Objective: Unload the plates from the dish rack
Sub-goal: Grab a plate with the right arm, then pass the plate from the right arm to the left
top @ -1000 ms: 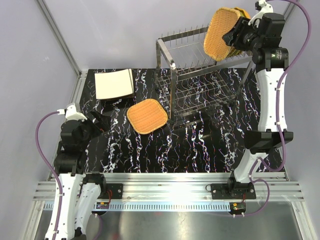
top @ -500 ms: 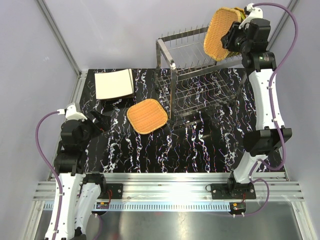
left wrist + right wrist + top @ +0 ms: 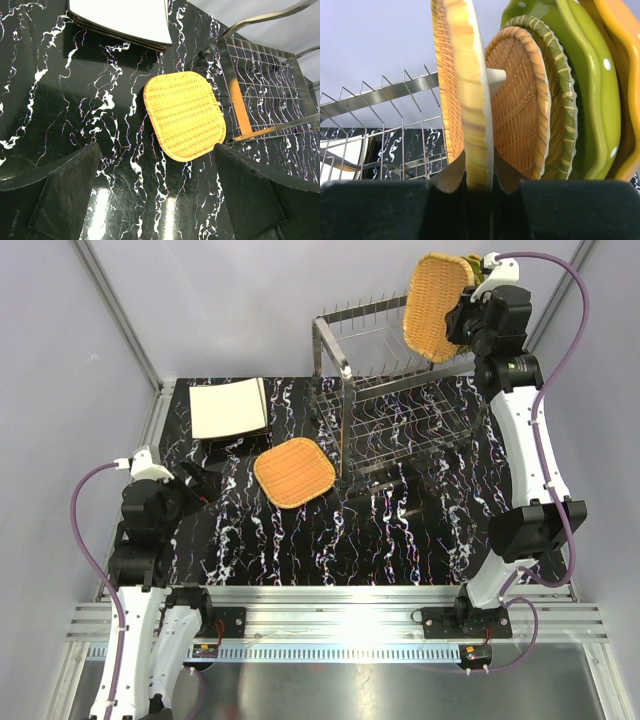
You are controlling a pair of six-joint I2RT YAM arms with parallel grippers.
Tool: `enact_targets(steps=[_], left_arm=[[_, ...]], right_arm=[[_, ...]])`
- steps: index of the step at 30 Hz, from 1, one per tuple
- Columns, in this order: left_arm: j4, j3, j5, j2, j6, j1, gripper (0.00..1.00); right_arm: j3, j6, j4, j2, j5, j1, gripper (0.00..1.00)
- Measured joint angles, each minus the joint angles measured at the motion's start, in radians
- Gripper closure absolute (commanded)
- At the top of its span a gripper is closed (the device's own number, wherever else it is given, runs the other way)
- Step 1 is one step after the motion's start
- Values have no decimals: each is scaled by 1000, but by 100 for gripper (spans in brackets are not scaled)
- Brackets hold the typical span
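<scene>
Dish rack (image 3: 400, 405) position in the top view: 1 o'clock on the table (image 3: 400, 530). The right gripper (image 3: 458, 325) clamps the edge of an upright woven plate (image 3: 435, 305) at the upper tier's 2 o'clock end. A cream stack (image 3: 228, 408) lies at 10 o'clock. A flat woven plate (image 3: 293, 472) lies just beside the rack's 8 o'clock corner. The left gripper (image 3: 200, 483) hangs at 9 o'clock.

Left wrist view: its jaws stand wide apart, holding nothing, with the flat woven plate (image 3: 184, 115) between them.

Right wrist view: both fingers (image 3: 447, 177) press the upright woven plate's (image 3: 470, 100) rim. At its 3 o'clock stand a round woven plate (image 3: 525, 100), a green dotted plate (image 3: 580, 85) and an orange dotted plate (image 3: 620, 75).
</scene>
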Motion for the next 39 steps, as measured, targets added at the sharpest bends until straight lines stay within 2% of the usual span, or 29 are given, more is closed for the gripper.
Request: enact_targets(steps=[8, 17, 25, 39], left_arm=[[0, 0, 0, 0, -2, 0, 1], [0, 0, 0, -5, -2, 0, 1], [4, 0, 14, -13, -3, 0, 1], [143, 0, 188, -25, -58, 0, 1]], right_arm=[[-7, -5, 21, -9, 13, 3, 100], [146, 1, 95, -10, 51, -4, 100], [162, 12, 129, -13, 54, -5, 100], [163, 135, 57, -51, -52, -5, 100]])
